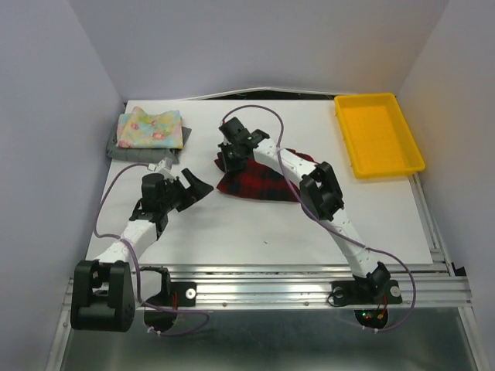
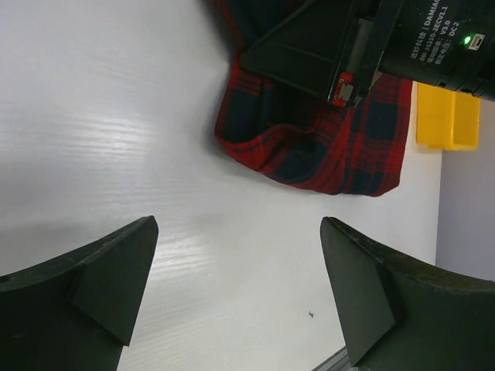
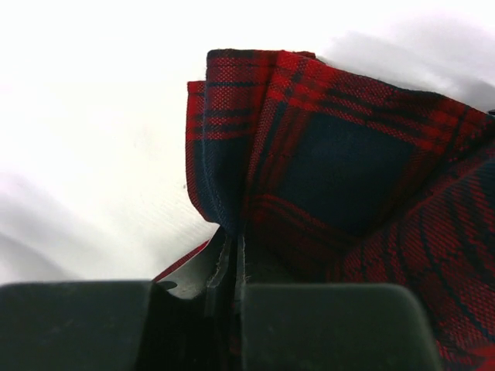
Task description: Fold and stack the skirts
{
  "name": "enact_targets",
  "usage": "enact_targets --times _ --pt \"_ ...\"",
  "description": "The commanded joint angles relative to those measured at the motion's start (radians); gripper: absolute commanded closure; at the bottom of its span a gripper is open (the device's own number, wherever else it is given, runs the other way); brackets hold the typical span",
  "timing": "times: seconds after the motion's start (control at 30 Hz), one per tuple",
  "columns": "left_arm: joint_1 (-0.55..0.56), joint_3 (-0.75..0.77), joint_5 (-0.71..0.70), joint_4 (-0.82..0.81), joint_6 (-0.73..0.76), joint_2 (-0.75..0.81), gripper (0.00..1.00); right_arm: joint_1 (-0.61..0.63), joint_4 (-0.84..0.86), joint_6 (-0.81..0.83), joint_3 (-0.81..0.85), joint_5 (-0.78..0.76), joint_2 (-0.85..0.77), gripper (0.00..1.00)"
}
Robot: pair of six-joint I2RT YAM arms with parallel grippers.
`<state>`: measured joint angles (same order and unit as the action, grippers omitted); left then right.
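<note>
Red-and-dark plaid skirt (image 1: 259,187): crumpled at mid-table, spread toward the right side. Left end pinched in right gripper (image 3: 232,282), which is clenched on a folded hem edge (cloth layers visibly squeezed between the jaws in the right wrist view). Partly hidden from above by right arm (image 1: 340,224), which lies diagonally across it. From the left wrist view, upper part covered by the same arm.

Left gripper (image 2: 240,232): released, jaws wide, hovering over bare white table (image 1: 255,232) just left of the plaid, not touching it.

Far-left corner: pastel floral skirt (image 1: 151,128), folded, stacked on grey skirt (image 1: 114,148), with only the grey's edges showing. Well apart from the plaid.

Far-right corner: yellow tray (image 1: 378,133), apart from all cloth.

Small dark speck (image 1: 265,242) on table toward the near edge; nature not discernible.
</note>
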<state>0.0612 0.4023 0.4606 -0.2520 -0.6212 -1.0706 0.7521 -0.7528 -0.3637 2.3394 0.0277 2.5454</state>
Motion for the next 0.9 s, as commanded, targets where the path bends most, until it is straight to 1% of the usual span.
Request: enact_targets --times 0.0,0.07,0.2,0.27,0.37,0.43,0.47,0.5,0.53,0.57,0.67,0.7,0.87 --pt "0.051 -0.003 0.009 -0.194 -0.07 -0.081 0.01 -0.056 0.062 -0.115 0.015 0.084 -0.083 0.99" --pt "0.075 0.006 -0.022 -0.234 -0.104 -0.135 0.01 -0.068 0.081 -0.132 0.05 0.104 -0.067 1.0" --pt "0.178 0.036 -0.069 -0.295 -0.136 -0.236 0.01 -0.077 0.095 -0.164 0.077 0.129 -0.054 1.0" --pt "0.192 0.047 -0.105 -0.32 -0.147 -0.278 0.01 -0.077 0.098 -0.172 0.08 0.138 -0.06 0.99" --pt "0.201 0.078 -0.105 -0.442 -0.167 -0.398 0.01 -0.077 0.098 -0.185 0.083 0.149 -0.071 0.99" --pt "0.215 0.102 -0.089 -0.487 -0.181 -0.455 0.01 -0.077 0.098 -0.196 0.086 0.155 -0.073 0.99" --pt "0.219 0.113 -0.08 -0.507 -0.193 -0.507 0.01 -0.077 0.099 -0.199 0.087 0.158 -0.074 0.99" --pt "0.223 0.119 -0.067 -0.585 -0.208 -0.532 0.01 -0.077 0.102 -0.205 0.09 0.159 -0.076 0.99" --pt "0.227 0.119 -0.06 -0.63 -0.23 -0.554 0.01 -0.077 0.102 -0.205 0.09 0.159 -0.076 0.99" --pt "0.241 0.118 -0.062 -0.718 -0.271 -0.592 0.01 -0.077 0.104 -0.205 0.09 0.159 -0.077 0.99" --pt "0.267 0.138 -0.069 -0.817 -0.324 -0.652 0.01 -0.077 0.104 -0.211 0.087 0.158 -0.085 0.99" --pt "0.288 0.156 -0.08 -0.842 -0.357 -0.688 0.01 -0.077 0.105 -0.215 0.087 0.161 -0.085 1.0" --pt "0.328 0.211 -0.148 -0.845 -0.408 -0.782 0.01 -0.077 0.107 -0.222 0.092 0.169 -0.093 0.99"
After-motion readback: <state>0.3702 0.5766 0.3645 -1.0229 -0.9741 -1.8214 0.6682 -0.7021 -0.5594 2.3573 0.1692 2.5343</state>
